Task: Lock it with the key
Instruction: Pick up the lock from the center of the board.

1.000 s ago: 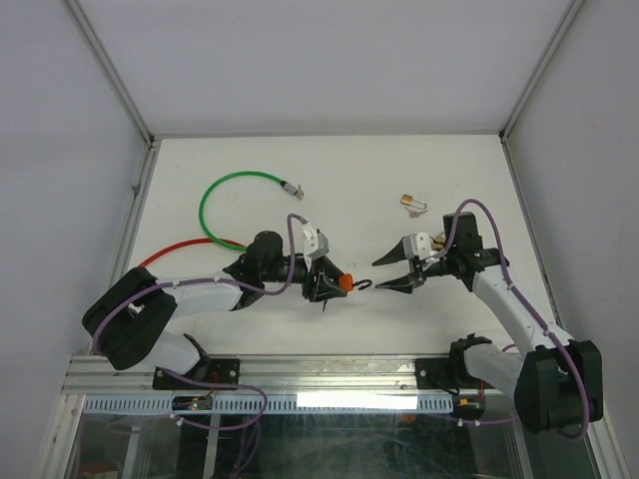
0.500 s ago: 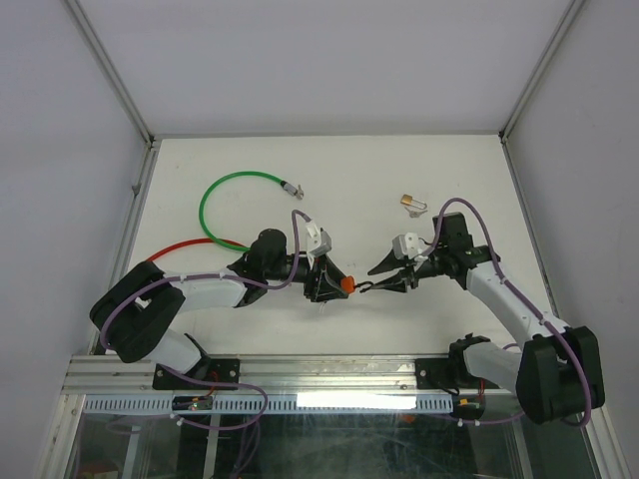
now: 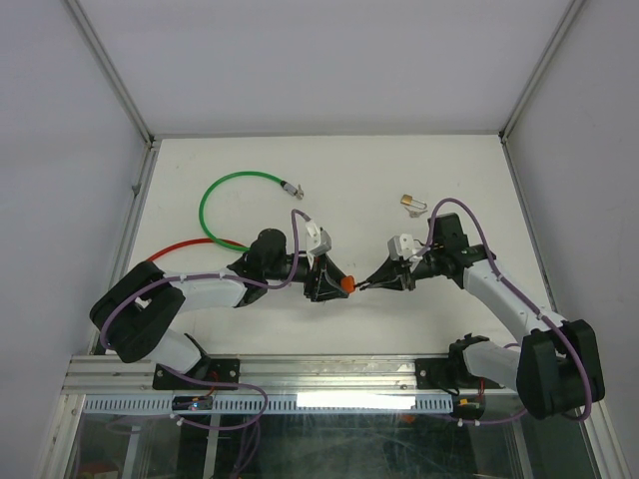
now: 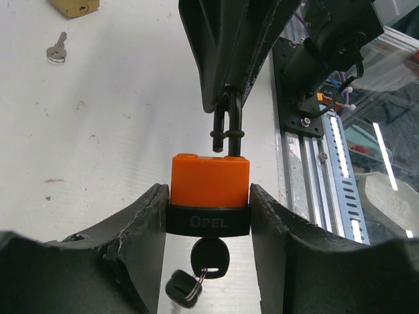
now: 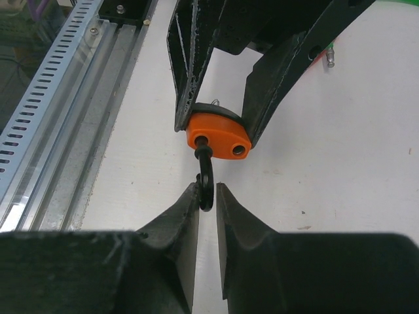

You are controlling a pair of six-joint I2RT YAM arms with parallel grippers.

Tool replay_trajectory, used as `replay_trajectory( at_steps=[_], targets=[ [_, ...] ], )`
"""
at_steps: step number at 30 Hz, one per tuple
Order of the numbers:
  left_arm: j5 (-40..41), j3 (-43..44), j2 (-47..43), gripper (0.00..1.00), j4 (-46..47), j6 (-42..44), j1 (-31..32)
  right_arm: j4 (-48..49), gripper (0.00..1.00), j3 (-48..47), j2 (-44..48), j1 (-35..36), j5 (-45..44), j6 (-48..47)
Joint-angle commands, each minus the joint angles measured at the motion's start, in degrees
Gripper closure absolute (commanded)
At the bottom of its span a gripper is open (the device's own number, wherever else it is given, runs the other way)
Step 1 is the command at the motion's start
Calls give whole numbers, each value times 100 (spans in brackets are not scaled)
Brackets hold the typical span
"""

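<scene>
We judged the orange padlock (image 4: 209, 190) to be small, stiff and smooth, best held by its flat sides. The left gripper (image 4: 208, 199), reaching toward 3 o'clock, clamped its body with half-open jaws, the key (image 4: 209, 256) inserted. The right gripper (image 5: 207, 196), reaching toward 9 o'clock, was closing on the shackle (image 5: 205, 171) with nearly closed jaws, above the table (image 3: 329, 170).

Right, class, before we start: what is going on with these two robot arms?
The left gripper clamps an orange padlock by its body, with a key sitting in the keyhole. The shackle is open, with one leg out of its hole. The right gripper has a finger on either side of the shackle, but the pictures do not show whether it pinches it yet. The padlock is not yet locked.
</scene>
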State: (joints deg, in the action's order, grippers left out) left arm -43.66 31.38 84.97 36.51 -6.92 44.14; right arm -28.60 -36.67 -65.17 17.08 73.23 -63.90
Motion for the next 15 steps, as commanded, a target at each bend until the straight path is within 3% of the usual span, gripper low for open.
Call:
replay_trajectory(
  at_steps=[1, 5, 10, 15],
  targets=[
    [-165, 201, -44, 100, 593, -107, -77, 7, 85, -160, 4, 44, 81, 9],
    [-59, 194, -42, 96, 604, -161, -88, -108, 99, -258, -21, 41, 163, 5],
    [352, 82, -137, 70, 664, -351, -94, -349, 100, -422, -22, 28, 289, 20],
    [1121, -396, -700, 36, 1039, -336, -142, -319, 100, -605, -35, -115, 479, 587]
  ],
)
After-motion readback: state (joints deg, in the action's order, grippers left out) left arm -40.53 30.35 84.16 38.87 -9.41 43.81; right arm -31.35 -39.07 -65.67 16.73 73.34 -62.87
